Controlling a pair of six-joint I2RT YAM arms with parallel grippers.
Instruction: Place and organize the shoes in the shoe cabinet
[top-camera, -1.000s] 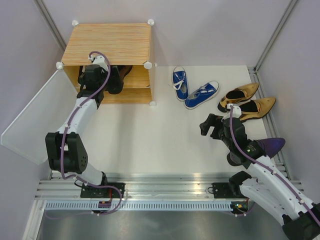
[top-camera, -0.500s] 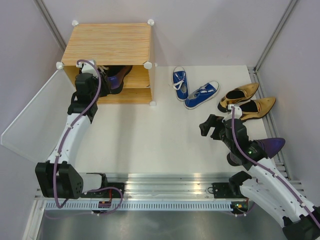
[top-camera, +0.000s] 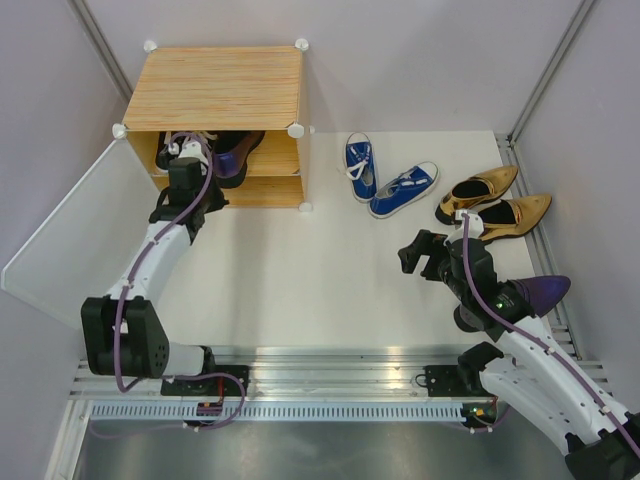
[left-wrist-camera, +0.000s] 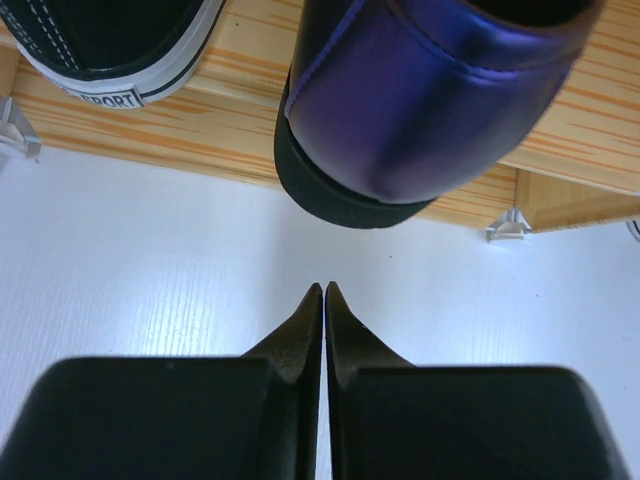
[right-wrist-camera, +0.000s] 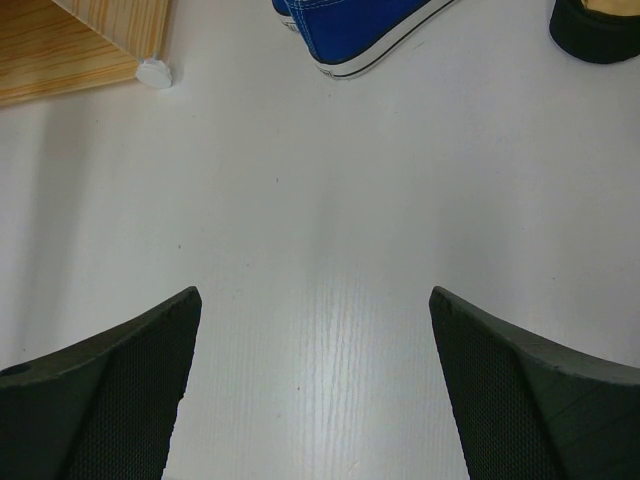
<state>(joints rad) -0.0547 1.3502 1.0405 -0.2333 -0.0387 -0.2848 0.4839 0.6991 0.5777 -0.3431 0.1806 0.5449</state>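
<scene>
while the left gripper (left-wrist-camera: 323, 290) holds nothing, its jaws pressed flat together, a purple heel (left-wrist-camera: 430, 100) sits just ahead of its tips on a shelf of the shoe cabinet (left-wrist-camera: 570, 130), one end overhanging the shelf edge. a black sneaker (left-wrist-camera: 110, 40) lies ahead to the left. the right gripper (right-wrist-camera: 312, 295) hangs spread wide and empty above the table, a blue sneaker (right-wrist-camera: 350, 25) ahead of it and a gold heel (right-wrist-camera: 600, 30) ahead to its right.

Cabinet (top-camera: 220, 85) – light wood grain, fine orange-tan stripes; corner knobs (top-camera: 295, 130) white, door (top-camera: 70, 240) pale white. Blue sneakers (top-camera: 402, 190) w/ white laces. Gold heels (top-camera: 515, 212) shiny. Purple heel (left-wrist-camera: 440, 100) glossy, black sole edge. Black sneaker (left-wrist-camera: 110, 30) – white stitching & sole. Table (top-camera: 320, 280) white.
</scene>
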